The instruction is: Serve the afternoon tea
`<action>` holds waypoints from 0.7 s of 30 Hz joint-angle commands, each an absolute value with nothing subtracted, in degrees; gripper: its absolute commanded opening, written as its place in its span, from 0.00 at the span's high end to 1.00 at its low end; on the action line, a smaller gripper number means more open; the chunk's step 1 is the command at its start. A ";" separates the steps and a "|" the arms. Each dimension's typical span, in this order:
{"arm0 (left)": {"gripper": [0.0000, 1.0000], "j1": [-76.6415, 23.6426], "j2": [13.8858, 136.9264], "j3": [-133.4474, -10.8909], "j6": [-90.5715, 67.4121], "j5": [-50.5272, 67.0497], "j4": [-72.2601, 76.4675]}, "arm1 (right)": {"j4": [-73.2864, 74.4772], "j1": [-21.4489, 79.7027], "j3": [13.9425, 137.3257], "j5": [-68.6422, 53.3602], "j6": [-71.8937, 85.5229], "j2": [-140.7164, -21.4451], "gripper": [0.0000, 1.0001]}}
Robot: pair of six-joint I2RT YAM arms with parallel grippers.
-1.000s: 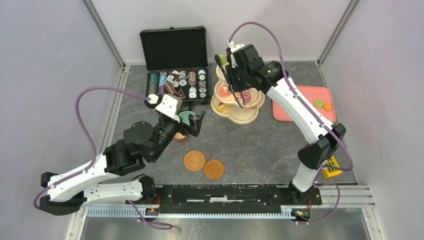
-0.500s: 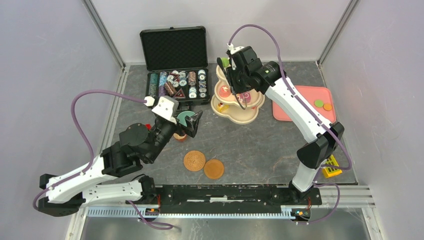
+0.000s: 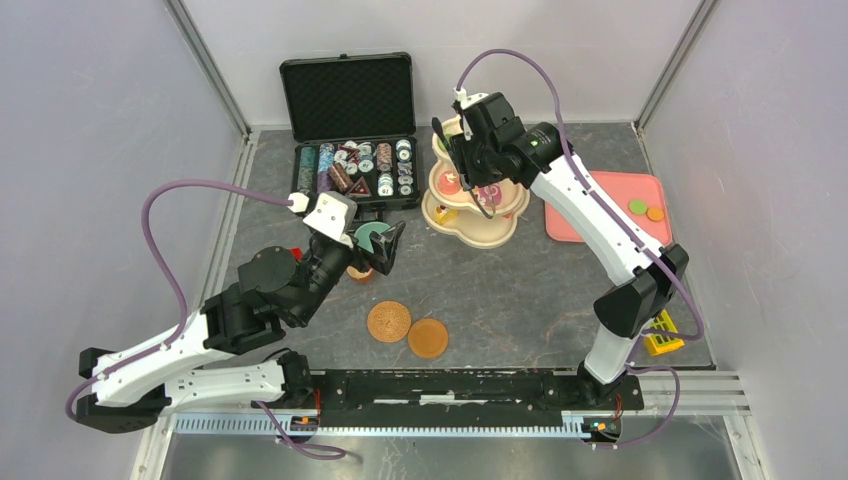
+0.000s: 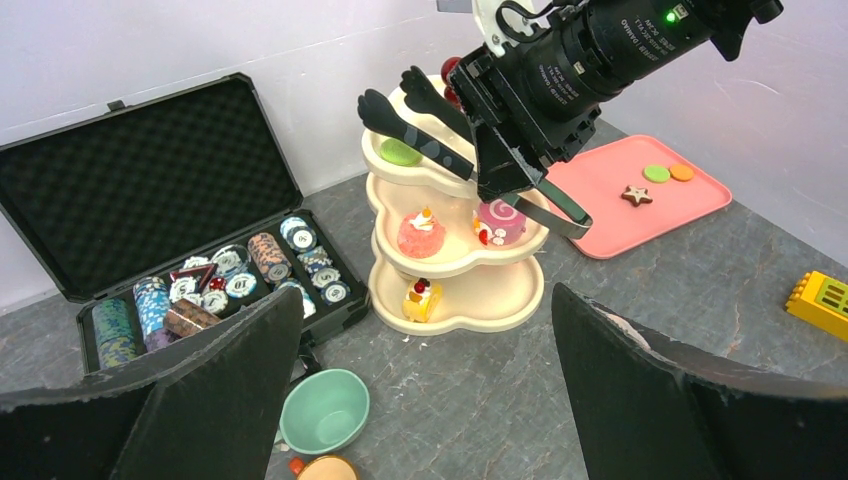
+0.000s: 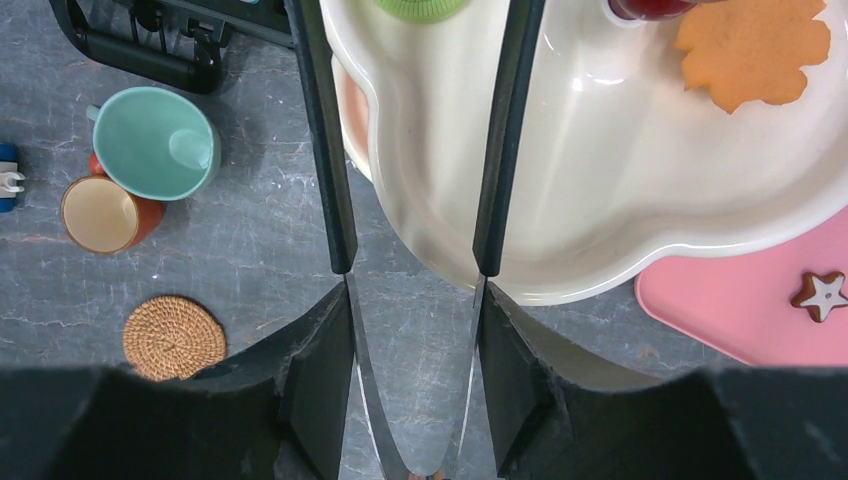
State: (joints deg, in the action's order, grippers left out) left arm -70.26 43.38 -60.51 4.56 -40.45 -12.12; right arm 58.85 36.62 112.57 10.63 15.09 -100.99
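The cream three-tier stand [image 3: 478, 232] stands at the back centre. My right gripper [image 3: 468, 165] is shut on black tongs [image 4: 430, 140]. The tong tips stand open over the top tier, just above a green pastry [image 4: 400, 152] that lies there. The right wrist view shows the top tier [image 5: 600, 200], the green pastry [image 5: 420, 8] and an orange flower cookie [image 5: 752, 45]. A pink cake [image 4: 421, 235], a swirl roll [image 4: 500, 218] and a yellow cake [image 4: 420, 298] sit on the lower tiers. My left gripper [image 3: 385, 245] is open and empty over the teal cup [image 4: 323, 410] and brown cup [image 4: 325, 470]. Two brown saucers [image 3: 389, 321] [image 3: 428, 338] lie nearby.
An open black case of poker chips [image 3: 355, 170] lies at the back left of the stand. A pink tray [image 3: 600, 200] at the right holds a green disc [image 3: 637, 206], an orange disc [image 3: 655, 213] and a star cookie [image 4: 634, 194]. A yellow toy block [image 3: 660, 335] lies by the right arm's base.
The tongs carried the green pastry down to the stand's top tier and opened; the pastry now lies there, free of the tips. My left arm shifted slightly toward the near left.
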 commanded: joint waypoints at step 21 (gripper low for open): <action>0.00 -70.63 47.02 -63.33 4.05 -35.50 -9.79 | 48.99 20.12 78.68 25.04 11.59 -60.14 0.60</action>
State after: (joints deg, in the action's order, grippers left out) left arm -70.26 45.50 -61.39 4.54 -38.35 -12.01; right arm 52.23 30.74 86.08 18.02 12.14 -62.72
